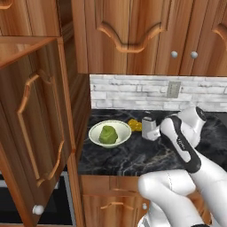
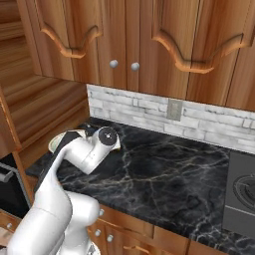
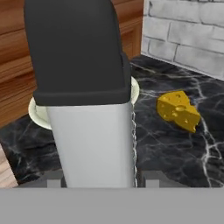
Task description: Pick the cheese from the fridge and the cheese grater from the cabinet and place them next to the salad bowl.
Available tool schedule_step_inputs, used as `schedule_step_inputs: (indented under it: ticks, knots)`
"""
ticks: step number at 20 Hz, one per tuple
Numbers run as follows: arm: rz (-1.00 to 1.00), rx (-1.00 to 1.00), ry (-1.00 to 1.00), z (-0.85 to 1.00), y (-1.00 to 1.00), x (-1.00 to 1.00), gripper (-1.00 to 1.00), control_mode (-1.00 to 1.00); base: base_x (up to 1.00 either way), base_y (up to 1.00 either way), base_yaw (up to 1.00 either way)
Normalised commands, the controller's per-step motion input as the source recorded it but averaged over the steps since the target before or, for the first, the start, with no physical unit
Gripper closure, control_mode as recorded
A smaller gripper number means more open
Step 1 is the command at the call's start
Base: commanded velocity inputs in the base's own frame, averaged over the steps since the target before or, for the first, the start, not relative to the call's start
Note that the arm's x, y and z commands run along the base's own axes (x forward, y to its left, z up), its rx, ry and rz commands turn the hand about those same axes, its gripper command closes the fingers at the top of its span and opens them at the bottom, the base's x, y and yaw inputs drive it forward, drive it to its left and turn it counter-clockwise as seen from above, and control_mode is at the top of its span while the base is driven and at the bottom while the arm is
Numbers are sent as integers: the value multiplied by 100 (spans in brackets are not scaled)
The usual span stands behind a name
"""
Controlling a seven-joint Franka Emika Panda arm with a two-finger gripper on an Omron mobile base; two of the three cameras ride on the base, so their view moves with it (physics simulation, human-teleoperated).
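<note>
End effector [image 3: 99, 181] clamped around cheese grater [image 1: 150, 127], upright over dark marble counter [image 1: 133, 155]; cheese [image 3: 178, 110] just beside it, salad bowl [image 1: 110, 133] behind.

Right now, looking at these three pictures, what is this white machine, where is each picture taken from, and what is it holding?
It is a white robot arm in a simulated kitchen. Two pictures come from cameras on its base, behind it to the left and right. The third looks out from its hand. On the black marble counter sit a salad bowl with a green lump and a yellow cheese wedge. The gripper has its jaws closed on a pale silver cheese grater, close to the camera, beside bowl and cheese. A cabinet door stands open at left.
</note>
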Motion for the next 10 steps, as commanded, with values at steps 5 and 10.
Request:
schedule_step_inputs:
  ticks: [5, 10]
  knots:
    - [36, 2, 0, -23, -17, 34, 100, -100, 0, 0, 0]
    - [27, 1, 0, -2, -27, 13, 100, -100, 0, 0, 0]
